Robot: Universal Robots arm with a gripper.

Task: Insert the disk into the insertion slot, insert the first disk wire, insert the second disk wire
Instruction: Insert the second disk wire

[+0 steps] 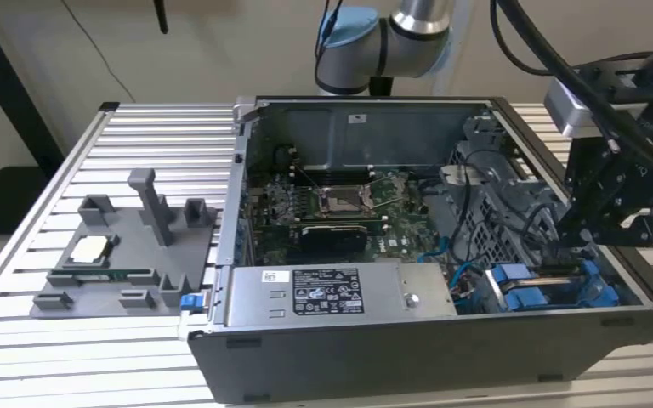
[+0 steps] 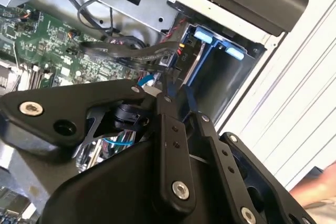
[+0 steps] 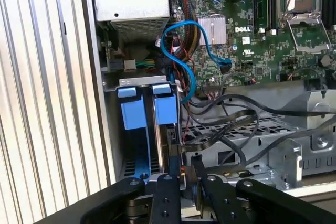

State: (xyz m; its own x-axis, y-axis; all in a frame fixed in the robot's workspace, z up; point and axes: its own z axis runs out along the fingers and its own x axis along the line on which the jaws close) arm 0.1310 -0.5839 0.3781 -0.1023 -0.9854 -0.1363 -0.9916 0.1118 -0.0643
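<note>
So the open computer case (image 1: 440, 255) sits on a slatted metal table (image 1: 99, 153); cables (image 3: 231, 124) crowd the gripper (image 3: 184, 169), fingers seemingly pinching a connector beside the disk (image 3: 157, 111).

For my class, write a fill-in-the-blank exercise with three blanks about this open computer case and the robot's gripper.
1. The disk sits in a carrier frame coloured ____.
2. In the exterior view, the gripper is at the case's ____ side.
3. The thin looping cable beside the motherboard is coloured ____.

Missing words: blue; right; blue
</note>
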